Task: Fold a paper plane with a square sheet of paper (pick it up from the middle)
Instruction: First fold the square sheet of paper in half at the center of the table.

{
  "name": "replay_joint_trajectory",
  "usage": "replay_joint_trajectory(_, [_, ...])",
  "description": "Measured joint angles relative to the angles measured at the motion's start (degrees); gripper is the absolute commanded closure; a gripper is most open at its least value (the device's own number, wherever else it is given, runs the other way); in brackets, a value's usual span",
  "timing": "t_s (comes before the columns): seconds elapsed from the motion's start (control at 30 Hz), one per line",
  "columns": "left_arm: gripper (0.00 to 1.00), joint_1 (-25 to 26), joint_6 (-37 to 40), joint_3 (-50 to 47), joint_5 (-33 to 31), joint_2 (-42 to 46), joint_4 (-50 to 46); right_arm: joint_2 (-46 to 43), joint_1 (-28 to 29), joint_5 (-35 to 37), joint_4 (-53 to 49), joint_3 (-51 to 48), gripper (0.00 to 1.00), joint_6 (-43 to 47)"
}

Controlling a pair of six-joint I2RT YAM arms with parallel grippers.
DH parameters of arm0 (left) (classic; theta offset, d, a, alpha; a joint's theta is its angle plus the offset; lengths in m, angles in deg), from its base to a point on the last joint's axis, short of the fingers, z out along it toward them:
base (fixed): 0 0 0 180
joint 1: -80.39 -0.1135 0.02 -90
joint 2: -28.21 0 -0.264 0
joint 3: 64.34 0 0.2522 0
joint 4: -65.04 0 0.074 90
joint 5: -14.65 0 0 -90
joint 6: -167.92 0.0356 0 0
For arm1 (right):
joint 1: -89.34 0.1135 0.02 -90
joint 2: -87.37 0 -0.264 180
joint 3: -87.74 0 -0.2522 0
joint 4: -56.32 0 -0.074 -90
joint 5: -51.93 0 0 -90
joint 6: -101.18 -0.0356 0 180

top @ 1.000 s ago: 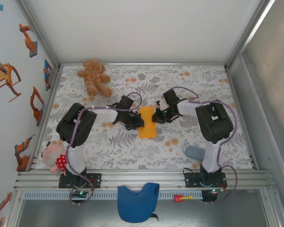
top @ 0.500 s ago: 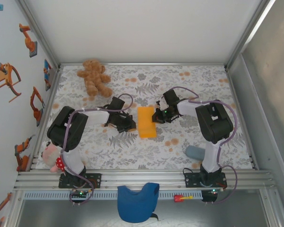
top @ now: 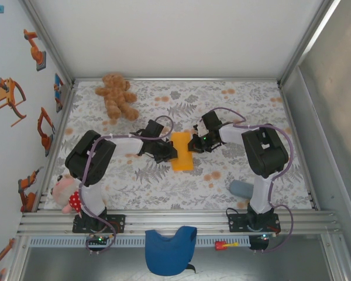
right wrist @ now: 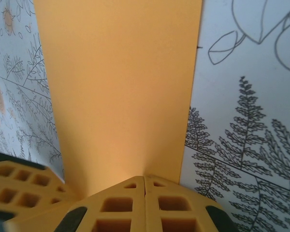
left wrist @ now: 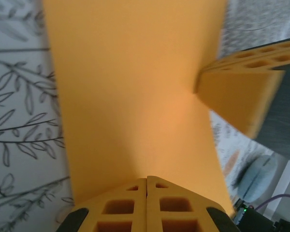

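The left gripper point(left wrist: 146, 181) and right gripper point(right wrist: 144, 179), both clenched empty, press opposite long edges of the paper point(top: 182, 159) flat, probably setting the crease.

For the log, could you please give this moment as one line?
paper: flat rectangle | left gripper: shut, tip on paper | right gripper: shut, tip on paper

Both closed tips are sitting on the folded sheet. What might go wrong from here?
1. The left gripper and right gripper are shut, with their tips on opposite long edges of the folded orange paper. If they slide unevenly, the fold may skew or wrinkle.
2. The thin paper lies flat on the patterned table, so regrasping an edge may miss or tear it.
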Motion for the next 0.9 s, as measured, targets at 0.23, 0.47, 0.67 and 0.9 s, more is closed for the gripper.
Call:
replay_joint_trajectory(0.23, [0.95,0.0,0.7,-0.8,0.4,-0.6,0.4,0.0,0.0,0.0,0.0,0.0,0.96,0.0])
replay_joint_trajectory(0.47, [0.96,-1.3,3.7,-5.7,-3.0,5.9,-5.2,0.0,0.0,0.0,0.0,0.0,0.96,-0.1])
replay_joint_trajectory(0.67, [0.95,-1.0,3.9,-5.0,-4.3,11.1,-8.9,-0.1,0.0,0.1,0.0,0.0,0.97,-0.2])
replay_joint_trajectory(0.9, [0.95,0.9,3.7,0.7,-2.2,6.7,-5.8,-0.1,0.0,0.1,0.0,0.0,0.97,-0.2])
